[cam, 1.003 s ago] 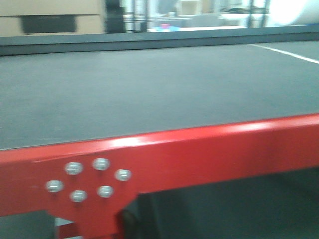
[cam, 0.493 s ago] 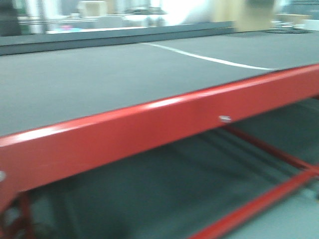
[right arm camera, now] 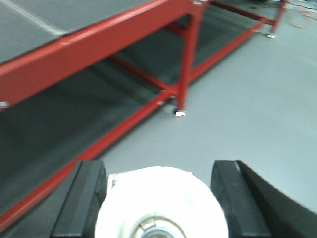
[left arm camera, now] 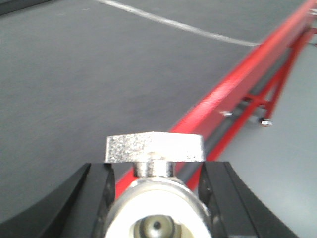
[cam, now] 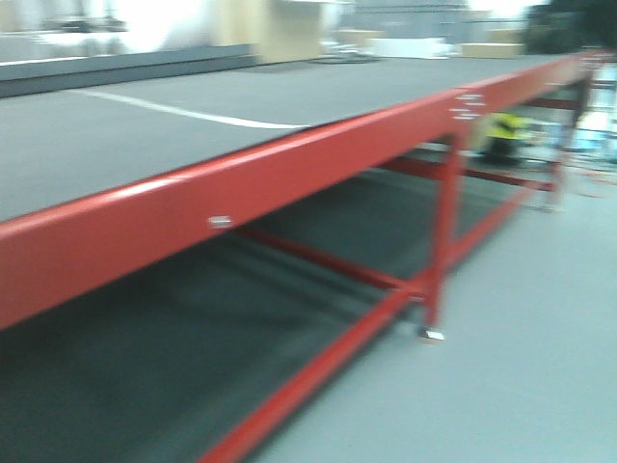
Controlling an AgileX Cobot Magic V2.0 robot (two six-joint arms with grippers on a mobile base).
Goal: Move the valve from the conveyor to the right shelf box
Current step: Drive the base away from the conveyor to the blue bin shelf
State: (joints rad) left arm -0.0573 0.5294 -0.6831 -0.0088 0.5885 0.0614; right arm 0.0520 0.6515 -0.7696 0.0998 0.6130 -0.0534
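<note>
The conveyor [cam: 96, 154] is a broad dark grey belt at the upper left of the front view, also seen in the left wrist view as the conveyor [left arm camera: 74, 79]. My left gripper [left arm camera: 156, 171] is shut on a silver valve [left arm camera: 154, 148] with a flat metal handle on top and a white round end face, held above the belt's edge. My right gripper [right arm camera: 158, 171] holds a second valve [right arm camera: 161, 198], of which only the white round face shows, over the grey floor beside the frame. The right shelf box is out of view. The front view shows neither gripper.
A red steel frame rail [cam: 289, 169] runs diagonally under the belt, with a red leg [cam: 442, 231] and lower crossbars. Grey floor [cam: 521, 367] spreads to the right. A white line [cam: 193, 114] crosses the belt. A yellow-and-black object [cam: 503, 130] sits far off.
The front view has swung to the right along the conveyor. The red rail now slants across the frame, and the leg and floor have come into view.
</note>
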